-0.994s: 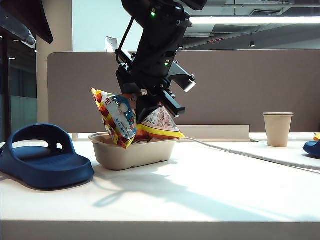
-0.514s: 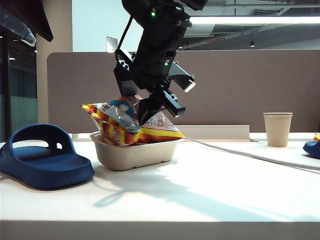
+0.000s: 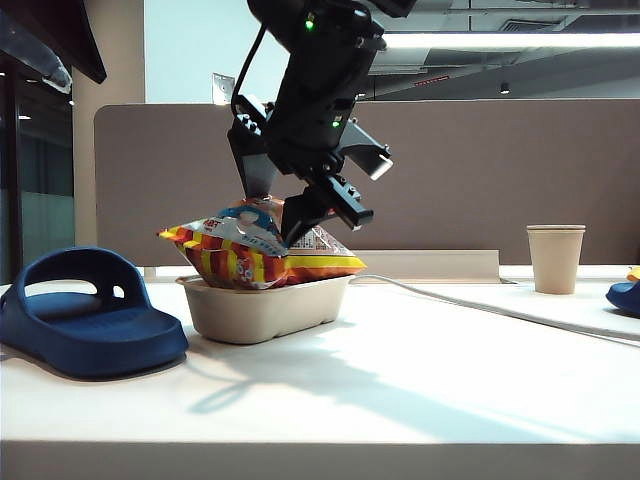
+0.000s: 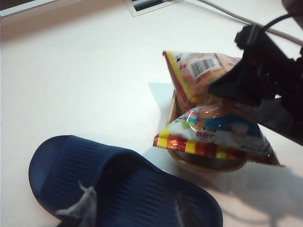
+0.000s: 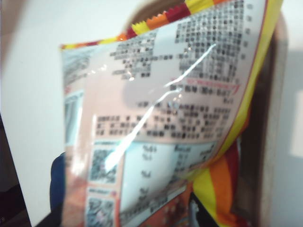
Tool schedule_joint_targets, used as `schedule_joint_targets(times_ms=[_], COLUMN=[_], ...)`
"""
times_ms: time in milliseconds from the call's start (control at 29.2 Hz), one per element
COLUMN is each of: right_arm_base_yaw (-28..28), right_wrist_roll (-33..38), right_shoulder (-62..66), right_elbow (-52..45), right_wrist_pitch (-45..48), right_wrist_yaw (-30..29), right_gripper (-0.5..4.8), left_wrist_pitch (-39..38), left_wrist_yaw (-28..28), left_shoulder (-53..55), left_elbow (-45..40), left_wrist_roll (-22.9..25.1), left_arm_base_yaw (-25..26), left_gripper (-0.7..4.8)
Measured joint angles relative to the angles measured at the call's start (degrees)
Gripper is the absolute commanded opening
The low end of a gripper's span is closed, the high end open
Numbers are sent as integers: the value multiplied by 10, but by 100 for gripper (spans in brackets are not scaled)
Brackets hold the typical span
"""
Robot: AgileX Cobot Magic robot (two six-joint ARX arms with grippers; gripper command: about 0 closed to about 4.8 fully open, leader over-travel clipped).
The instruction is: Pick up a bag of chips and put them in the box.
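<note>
Two striped bags of chips lie on the beige box [image 3: 265,312]. The front bag of chips [image 3: 232,252] rests flat across its rim, and the second bag [image 3: 325,257] leans behind it. My right gripper [image 3: 278,215] reaches across and hangs just above them, jaws apart, open. In the right wrist view the printed back of a bag [image 5: 161,118] fills the space between the fingers, beside the box rim [image 5: 275,118]. The left wrist view shows both bags [image 4: 213,135] on the box [image 4: 208,163]. My left gripper [image 4: 135,213] stands open over a blue slipper.
A blue slipper [image 3: 85,315] [image 4: 118,184] lies left of the box. A tall paper cup [image 3: 555,258] stands at the back right, with a grey cable [image 3: 480,305] running across the table and another blue slipper's tip [image 3: 625,294] at the right edge.
The front bag tipped from hanging nearly upright in the right gripper to lying flat across the box. The right jaws spread apart. The left arm stayed still.
</note>
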Motion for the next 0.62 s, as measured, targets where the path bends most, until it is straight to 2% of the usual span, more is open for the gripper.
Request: schedule_joint_targets(times_ms=[446,617], right_arm_base_yaw=[-7,-8], right_wrist_roll=[-9,-38], right_shoulder=[-23,-46], right_elbow=[0,0], right_wrist_pitch=[-18,-54], right_wrist_yaw=[2,43], right_gripper=[276,288], left_wrist_pitch=[0,0], left_wrist_yaw=[0,0], left_shoulder=[0,0], left_elbow=[0,0], left_wrist_roll=[0,0], left_arm_base_yaw=[0,0], left_gripper=[215,215])
